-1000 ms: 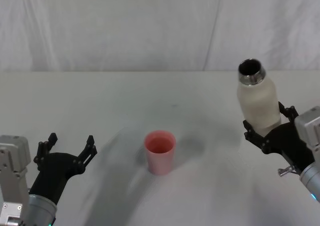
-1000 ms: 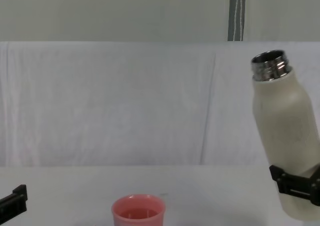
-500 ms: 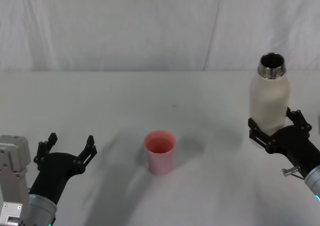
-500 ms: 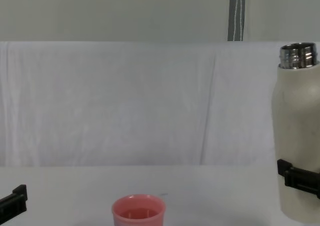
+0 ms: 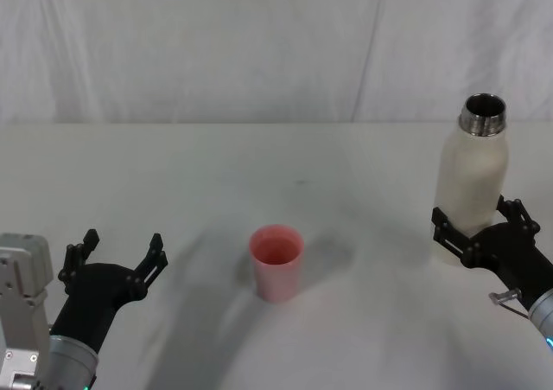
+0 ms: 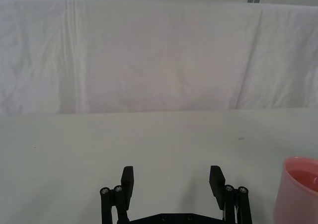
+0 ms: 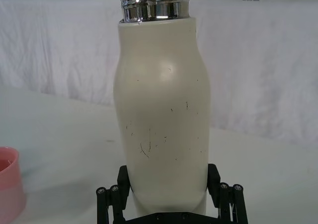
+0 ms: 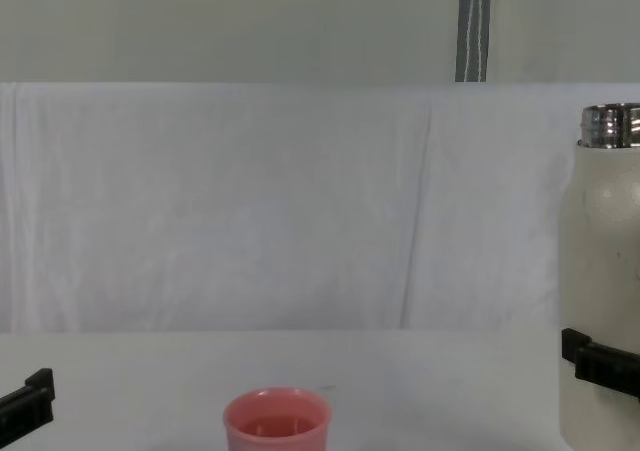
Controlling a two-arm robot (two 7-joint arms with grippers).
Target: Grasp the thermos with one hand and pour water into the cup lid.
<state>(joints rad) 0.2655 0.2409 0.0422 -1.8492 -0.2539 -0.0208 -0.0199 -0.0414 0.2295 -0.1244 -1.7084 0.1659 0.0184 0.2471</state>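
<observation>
Bright, even, soft light throughout. Faint grey shadows on the white table, slanting toward the near left from the pink cup. Small glare on the bottle's steel neck. Sharp focus, no visible blur.

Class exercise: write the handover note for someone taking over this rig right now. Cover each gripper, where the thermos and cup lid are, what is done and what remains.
Right gripper: closed around the lower body of the thermos, which is upright, uncapped, at the table's right side.
Left gripper: open, idle, low at the table's left.
Cup lid: upright mid-table, apart from both grippers, with liquid visible inside.
Done: pour appears complete.
Left: confirm the thermos rests on the table, release it, withdraw the right arm.
</observation>
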